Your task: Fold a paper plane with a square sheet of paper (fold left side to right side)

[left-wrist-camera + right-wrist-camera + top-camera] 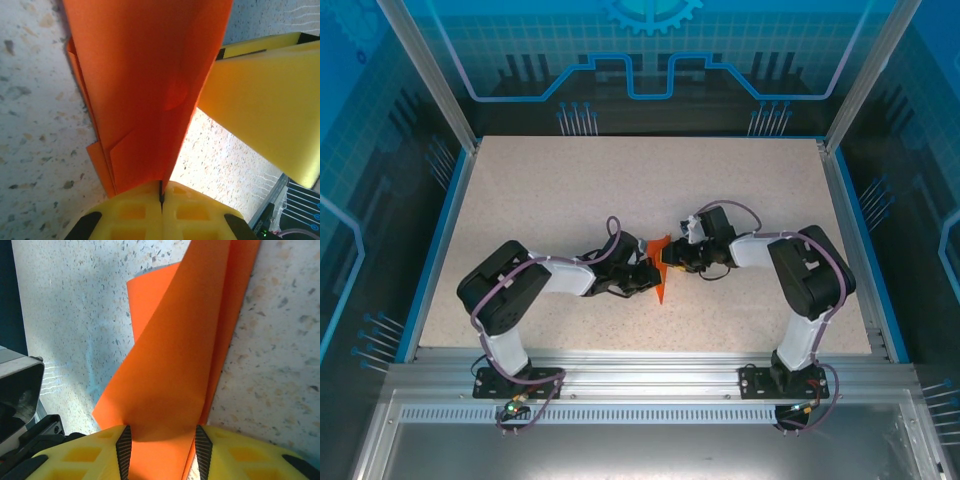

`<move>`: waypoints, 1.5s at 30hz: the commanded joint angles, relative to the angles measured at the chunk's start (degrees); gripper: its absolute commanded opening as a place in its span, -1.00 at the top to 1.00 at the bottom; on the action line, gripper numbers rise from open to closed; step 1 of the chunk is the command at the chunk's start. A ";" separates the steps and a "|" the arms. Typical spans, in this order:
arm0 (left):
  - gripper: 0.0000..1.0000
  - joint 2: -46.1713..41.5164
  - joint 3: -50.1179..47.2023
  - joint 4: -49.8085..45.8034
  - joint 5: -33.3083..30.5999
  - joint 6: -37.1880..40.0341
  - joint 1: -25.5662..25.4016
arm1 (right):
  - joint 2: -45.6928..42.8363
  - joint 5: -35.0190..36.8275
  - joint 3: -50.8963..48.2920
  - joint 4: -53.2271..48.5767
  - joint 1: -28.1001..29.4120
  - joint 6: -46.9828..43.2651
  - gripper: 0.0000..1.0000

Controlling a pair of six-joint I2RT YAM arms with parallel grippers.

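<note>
Pinching the paper (145, 75), the left end effector (161, 191) hides its edge.

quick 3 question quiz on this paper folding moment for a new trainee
1. True or false: the left gripper is shut on the paper.
2. How do the right gripper jaws stand? A) pressed together beside the paper B) apart, with paper between them C) apart, well away from the paper
3. Fill in: in the top view the paper sits ____ the two grippers.
Key: 1 true; 2 B; 3 between
</note>
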 commanded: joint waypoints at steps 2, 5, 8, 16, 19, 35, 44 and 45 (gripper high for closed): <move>0.98 1.13 -1.03 1.41 0.82 -1.15 0.71 | 1.81 1.81 1.43 -4.57 0.88 -0.83 0.18; 0.92 1.31 -1.08 1.23 0.77 -1.07 0.82 | 2.36 2.02 1.71 -5.55 0.97 -0.83 0.18; 0.84 0.80 -1.33 1.49 0.81 -0.74 0.85 | 2.95 2.19 1.65 -6.11 1.05 -0.91 0.18; 0.63 -3.00 -1.45 -0.16 1.04 0.82 1.01 | 3.91 2.38 3.73 -7.30 1.41 -1.43 0.19; 0.54 -4.64 -1.69 -0.88 1.04 1.20 1.35 | 4.05 2.39 3.83 -7.38 1.57 -1.53 0.19; 0.17 -5.33 2.17 -4.38 3.21 3.29 7.43 | 4.01 2.35 4.13 -7.80 1.66 -1.88 0.20; 0.34 0.11 7.53 -5.30 4.46 4.35 8.29 | 3.89 2.37 4.34 -8.50 1.67 -2.31 0.20; 0.37 0.61 7.98 -5.79 4.35 4.66 8.35 | 3.86 2.37 4.35 -8.53 1.70 -2.32 0.20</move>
